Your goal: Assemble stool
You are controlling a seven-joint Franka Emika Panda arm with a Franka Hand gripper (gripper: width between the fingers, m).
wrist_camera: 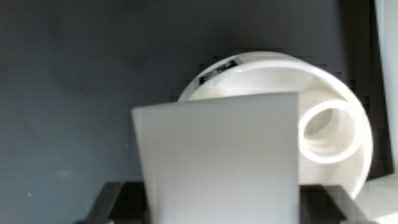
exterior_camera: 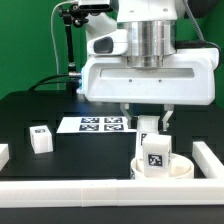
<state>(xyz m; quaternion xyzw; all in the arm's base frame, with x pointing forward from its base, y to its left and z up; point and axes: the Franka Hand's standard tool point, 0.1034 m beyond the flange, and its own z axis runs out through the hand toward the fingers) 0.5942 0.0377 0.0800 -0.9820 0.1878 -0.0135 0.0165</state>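
Note:
My gripper (exterior_camera: 147,120) is shut on a white block leg (exterior_camera: 148,126), held upright just above the table's right half. In the wrist view the leg (wrist_camera: 222,160) fills the space between the two dark fingers (wrist_camera: 121,200). The round white seat (exterior_camera: 180,169) lies just in front of it near the front rail, with a tagged leg (exterior_camera: 156,153) standing on it. In the wrist view the seat (wrist_camera: 267,75) shows beyond the held leg, with a round socket (wrist_camera: 334,130) beside the leg's edge. Another tagged leg (exterior_camera: 41,139) stands at the exterior view's left.
The marker board (exterior_camera: 98,124) lies on the black table behind the gripper. A white rail (exterior_camera: 90,196) runs along the front edge and up the right side (exterior_camera: 210,156). A short white piece (exterior_camera: 3,153) sits at the left edge.

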